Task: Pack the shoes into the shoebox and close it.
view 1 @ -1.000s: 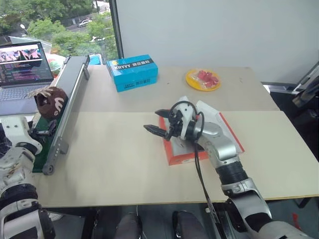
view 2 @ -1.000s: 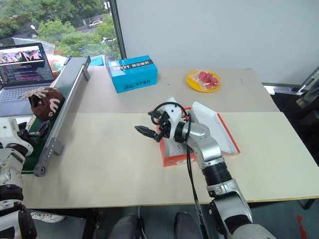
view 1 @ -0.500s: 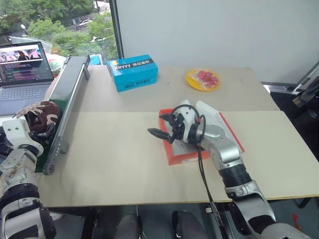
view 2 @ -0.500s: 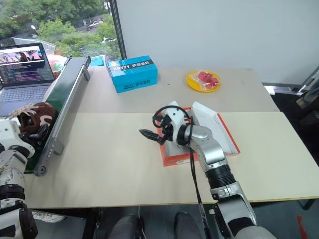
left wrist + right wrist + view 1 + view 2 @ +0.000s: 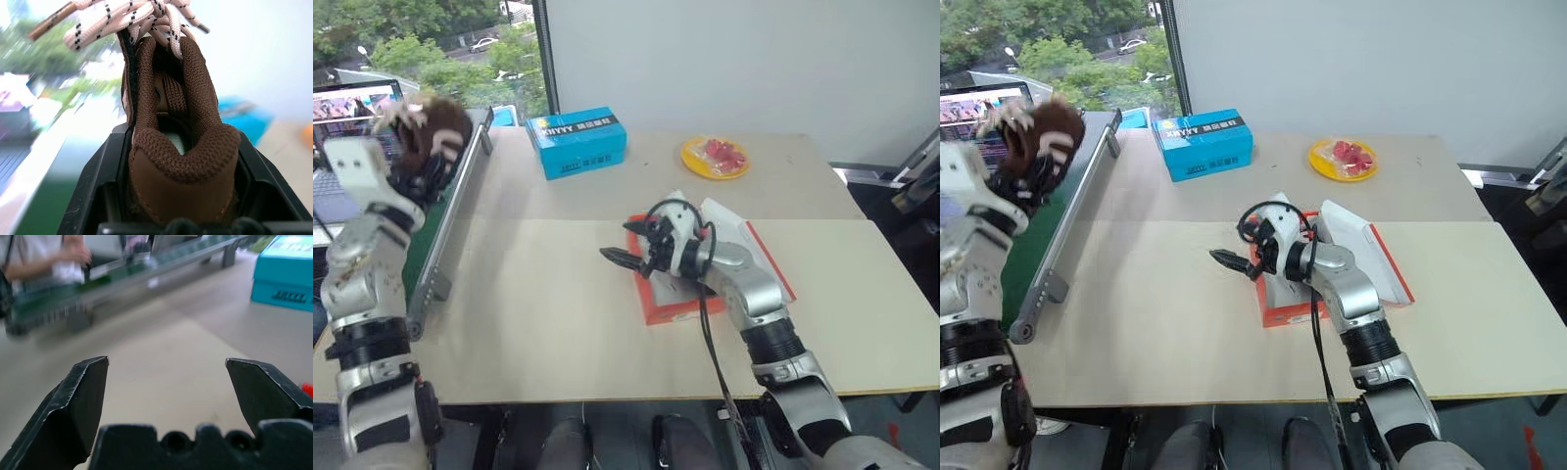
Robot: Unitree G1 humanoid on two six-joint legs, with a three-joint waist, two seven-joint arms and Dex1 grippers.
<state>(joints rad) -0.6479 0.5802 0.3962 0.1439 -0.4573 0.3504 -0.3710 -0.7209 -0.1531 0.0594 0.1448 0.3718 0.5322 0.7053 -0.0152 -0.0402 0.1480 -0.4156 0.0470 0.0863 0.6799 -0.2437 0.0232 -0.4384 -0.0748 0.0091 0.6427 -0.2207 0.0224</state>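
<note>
Blue box [image 5: 576, 142] reads "XHYYY" — left claw [image 5: 176, 196] grips brown shoe [image 5: 171, 142].

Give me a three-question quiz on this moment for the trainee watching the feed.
1. True or false: the left gripper is shut on a shoe.
2. Which thing lies nearest the yellow plate? A) laptop B) blue box C) conveyor
3. Fill in: the right gripper hangs open over the ____ edge of the shoebox, as the head views show it.

Key: 1 true; 2 B; 3 left.
</note>
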